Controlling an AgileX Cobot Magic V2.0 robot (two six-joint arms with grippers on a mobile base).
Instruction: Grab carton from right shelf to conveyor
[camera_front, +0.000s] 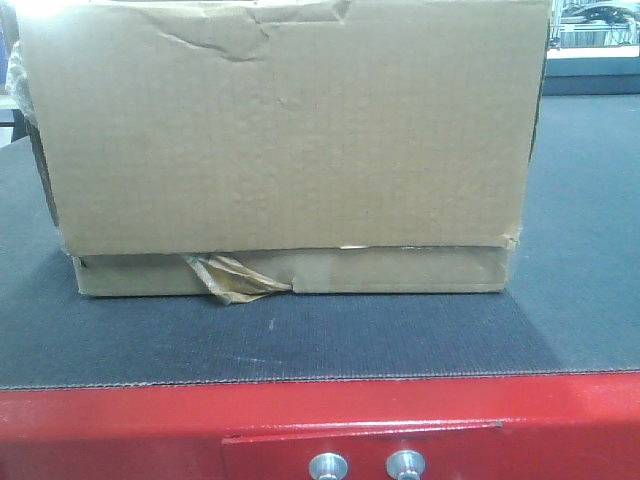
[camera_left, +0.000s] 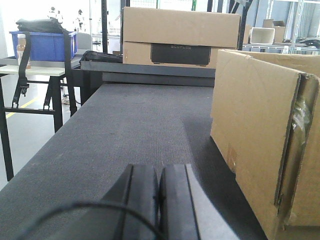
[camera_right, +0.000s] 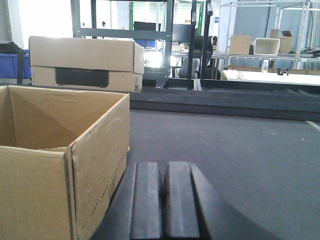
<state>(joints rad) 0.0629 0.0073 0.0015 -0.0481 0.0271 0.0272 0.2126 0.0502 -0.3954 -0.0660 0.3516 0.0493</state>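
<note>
A brown open-topped carton (camera_front: 285, 150) stands on the dark grey conveyor belt (camera_front: 300, 340), close in front of the front camera. It also shows in the left wrist view (camera_left: 260, 135) at the right and in the right wrist view (camera_right: 60, 165) at the left. My left gripper (camera_left: 159, 172) is shut and empty, low over the belt to the left of the carton, apart from it. My right gripper (camera_right: 164, 170) is shut and empty, low over the belt just right of the carton's side wall.
A red frame edge (camera_front: 320, 425) with two bolts runs along the belt's near side. A second closed carton (camera_left: 180, 37) sits at the belt's far end. A table with a blue bin (camera_left: 42, 45) stands left; shelves with boxes (camera_right: 250, 45) stand behind.
</note>
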